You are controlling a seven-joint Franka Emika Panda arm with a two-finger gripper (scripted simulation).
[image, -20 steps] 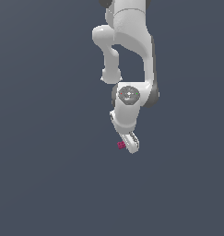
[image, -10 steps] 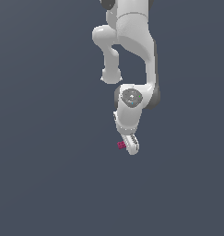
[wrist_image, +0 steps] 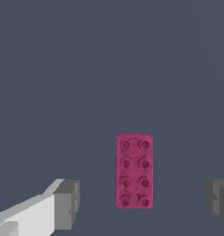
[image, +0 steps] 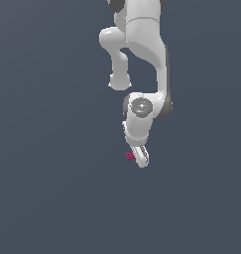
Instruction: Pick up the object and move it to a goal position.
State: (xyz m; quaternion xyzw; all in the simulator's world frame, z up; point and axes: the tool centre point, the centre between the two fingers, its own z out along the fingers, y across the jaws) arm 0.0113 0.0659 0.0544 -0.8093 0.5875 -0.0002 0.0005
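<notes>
Wrist view, left to right: one grey finger pad [wrist_image: 67, 204], the pink brick [wrist_image: 134, 170], then the second finger pad [wrist_image: 219, 202]. The gripper [wrist_image: 143, 203] stands with its fingers spread wide apart and nothing held, a spacing that leaves clearance on both sides of the brick's narrow width. The brick lies flat, studs up, between the two pads and touching neither, somewhat nearer the first pad than the second; its long axis runs across the line joining them, so closing would likely bear on its long side faces. Exterior view: the brick [image: 130, 156] shows just beside the gripper [image: 141, 158] tip, largely masked by the white arm [image: 142, 59] (contact with the surface cannot be judged here). No goal marker is visible in either view.
</notes>
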